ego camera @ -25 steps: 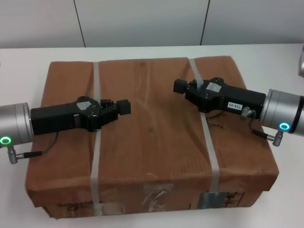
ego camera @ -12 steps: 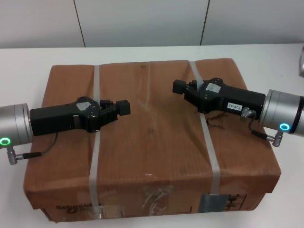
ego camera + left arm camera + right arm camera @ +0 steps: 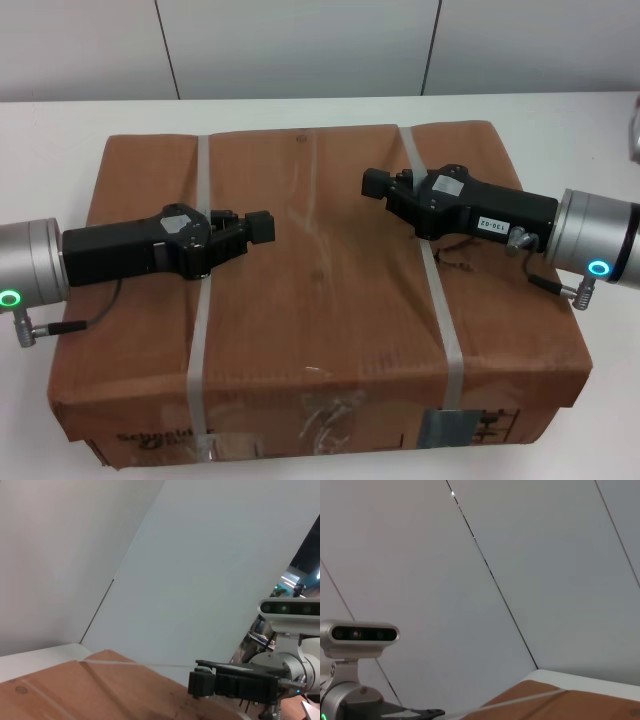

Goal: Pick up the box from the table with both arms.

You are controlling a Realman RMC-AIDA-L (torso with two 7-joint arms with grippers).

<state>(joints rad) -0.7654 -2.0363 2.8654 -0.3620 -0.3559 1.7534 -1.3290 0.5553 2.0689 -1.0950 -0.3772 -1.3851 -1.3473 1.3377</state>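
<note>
Brown cardboard makes up the box point(image 3: 320, 290), a large flat carton filling the centre and lower half of the head view, its long axis running left to right across the frame and its taped, labelled side facing the bottom edge. Two whitish straps point(image 3: 198, 300) cross its top from the far edge to the near one, one left of centre and one right of centre. It hangs by its straps from the two pincers above the white surface point(image 3: 60, 130), which shows along the upper part of the frame and at both sides. The left pincer point(image 3: 262, 226) reaches in from the left edge over the box top, just past the left strap, pointing toward the middle; its fingers are closed on the strap. The right pincer point(image 3: 375, 182) comes in from the right edge over the right strap, pointing at the left one, and its fingers are likewise closed.
</note>
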